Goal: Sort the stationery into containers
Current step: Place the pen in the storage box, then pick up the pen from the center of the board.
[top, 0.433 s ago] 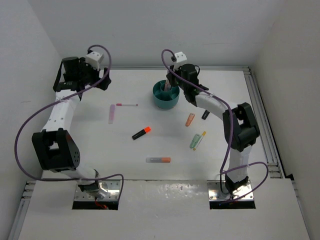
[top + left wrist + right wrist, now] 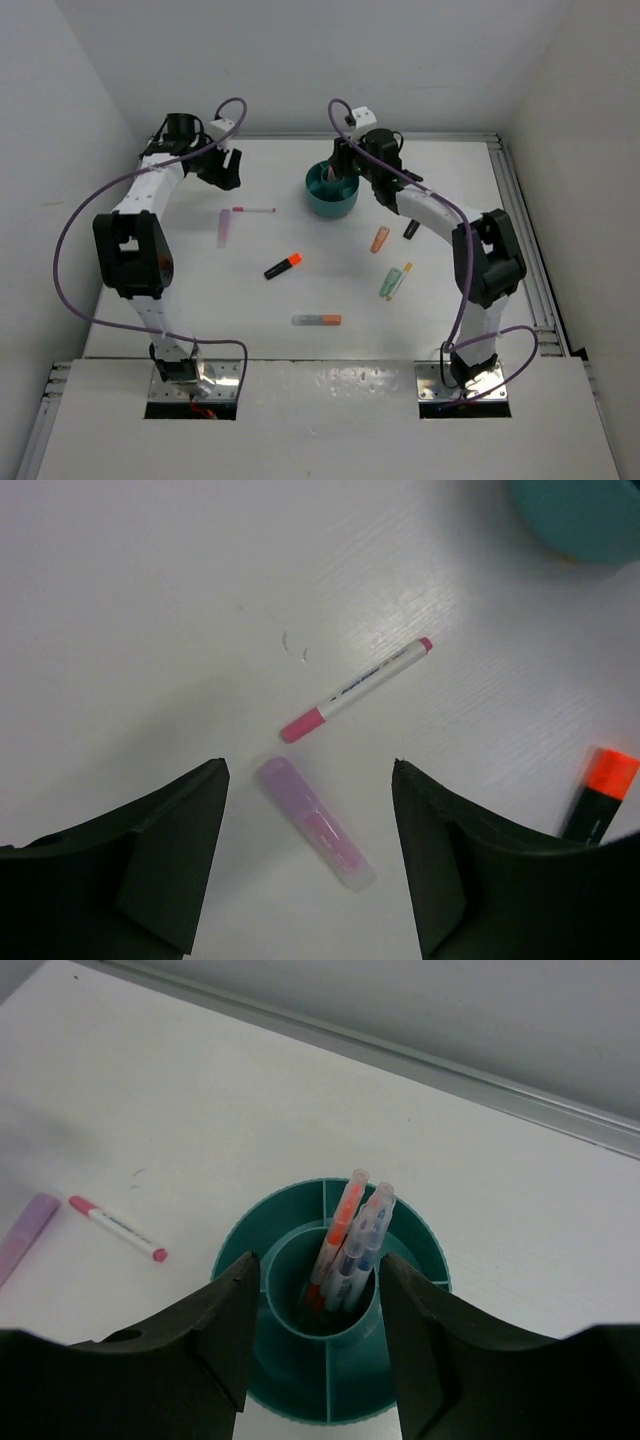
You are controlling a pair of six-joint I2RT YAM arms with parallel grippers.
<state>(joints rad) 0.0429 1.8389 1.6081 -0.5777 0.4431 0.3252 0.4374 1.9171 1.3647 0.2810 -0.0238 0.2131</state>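
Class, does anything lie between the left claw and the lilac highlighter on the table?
Nothing visible does. The open left claw frames the lilac highlighter with only table between; the pink-capped pen lies beyond it.

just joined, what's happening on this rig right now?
Two arms are sorting stationery into a teal cup. The right gripper hangs open over the cup, whose centre tube holds several pens. The left gripper is open above a pink-capped pen and a lilac highlighter, gripping neither. Other markers, including a black-orange marker, lie loose on the table.
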